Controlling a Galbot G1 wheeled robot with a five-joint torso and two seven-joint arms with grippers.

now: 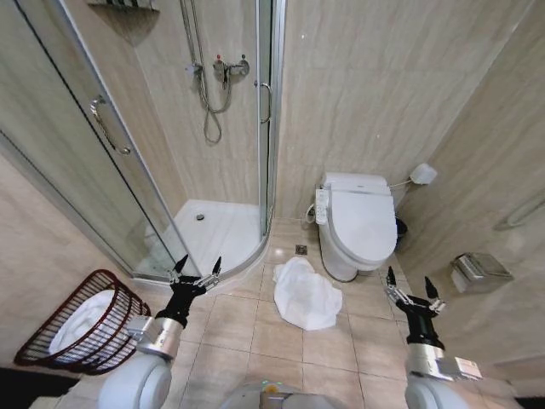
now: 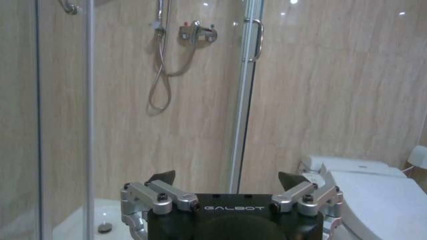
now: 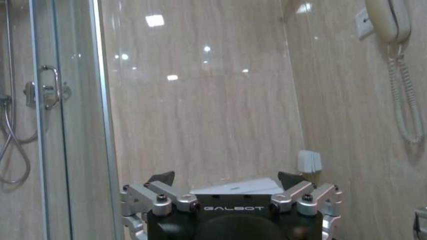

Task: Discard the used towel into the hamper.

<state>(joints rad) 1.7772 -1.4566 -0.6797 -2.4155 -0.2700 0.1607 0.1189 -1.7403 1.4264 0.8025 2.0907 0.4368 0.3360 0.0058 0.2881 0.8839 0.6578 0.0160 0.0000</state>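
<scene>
At my far left the hamper (image 1: 81, 322) stands on the floor tiles (image 1: 247, 328) against the wall, tipped a little so its open mouth faces me, with white cloth already lying inside. That tilt should make dropping something in easier, I judge. Next comes my left claw (image 1: 197, 266), raised in front of the shower tray (image 1: 223, 232) with fingers spread and nothing between them; it is close to the hamper's rim yet apart from it. In the middle the used towel (image 1: 305, 294) lies crumpled on the floor, just beside the base of the toilet (image 1: 356, 223), with bare tile on my side of it for a reach. My right claw (image 1: 407, 285) hovers spread and empty, hemmed by the wall at my right.
</scene>
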